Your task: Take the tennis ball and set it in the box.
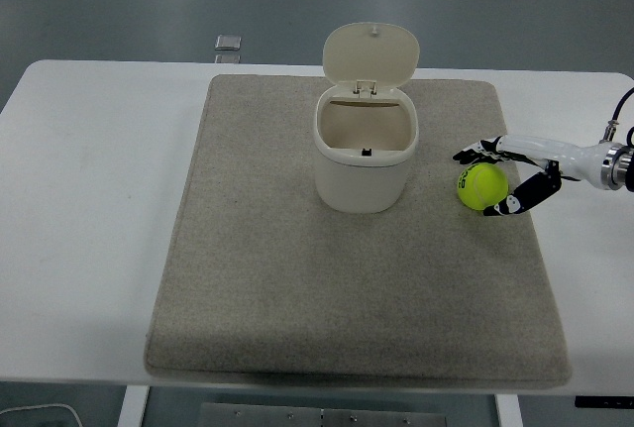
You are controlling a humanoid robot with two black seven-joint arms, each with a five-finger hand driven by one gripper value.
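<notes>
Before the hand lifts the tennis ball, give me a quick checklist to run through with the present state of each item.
1. Box lid up: ok. The lid of the box stands open and the opening is clear.
2. Box upright on the mat: ok.
3. Right hand at the tennis ball: ok. Its fingers reach around the ball from behind and in front.
4. Firm grip: cannot tell. The fingers bracket the ball, but contact is not clear from this view, and the ball seems to sit on the mat.
5. Path from ball to box: ok. Only bare mat lies between them.
6. Left hand out of the way: ok. It is not in view.
</notes>
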